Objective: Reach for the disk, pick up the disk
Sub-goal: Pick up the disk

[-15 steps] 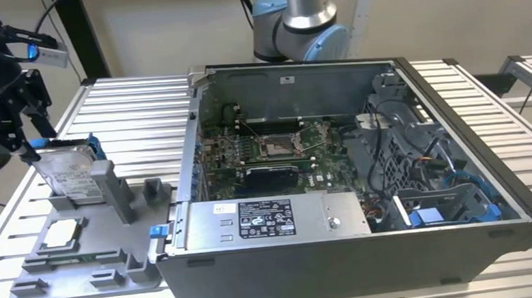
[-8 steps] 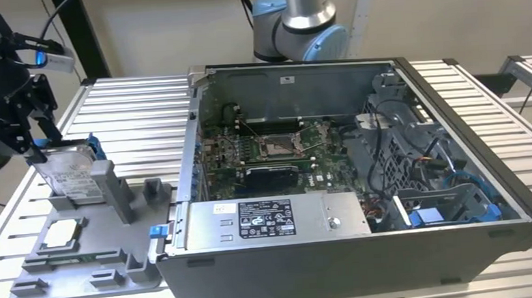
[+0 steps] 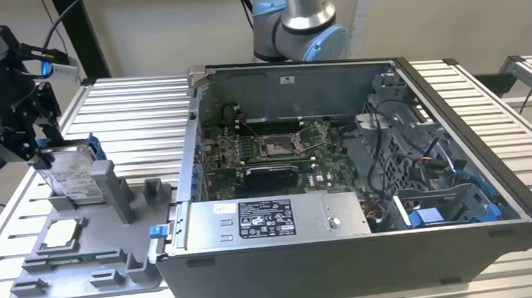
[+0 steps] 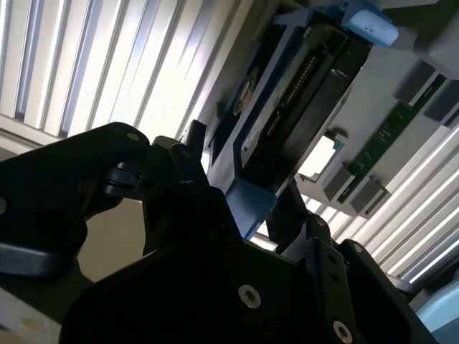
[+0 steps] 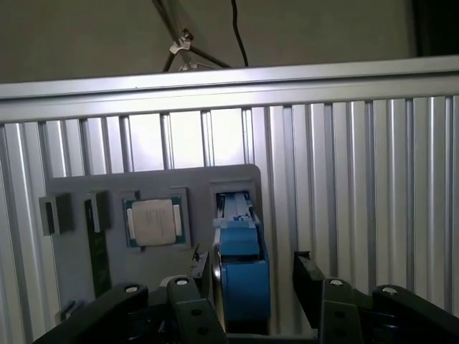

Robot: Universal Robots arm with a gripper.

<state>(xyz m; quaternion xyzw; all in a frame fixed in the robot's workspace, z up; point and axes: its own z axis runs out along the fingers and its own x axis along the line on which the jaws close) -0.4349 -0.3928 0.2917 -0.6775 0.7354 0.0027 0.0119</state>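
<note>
Gripper (image 5: pixel 254 272) down over disk (image 5: pixel 242 258), jaws apart, straddling blue bracket. Disk upright in grey holder (image 5: pixel 179 179) slot on worktop (image 3: pixel 137 121).

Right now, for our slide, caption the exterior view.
Open end effector straddles the disk standing in a grey holder beside an opened computer case.
</note>
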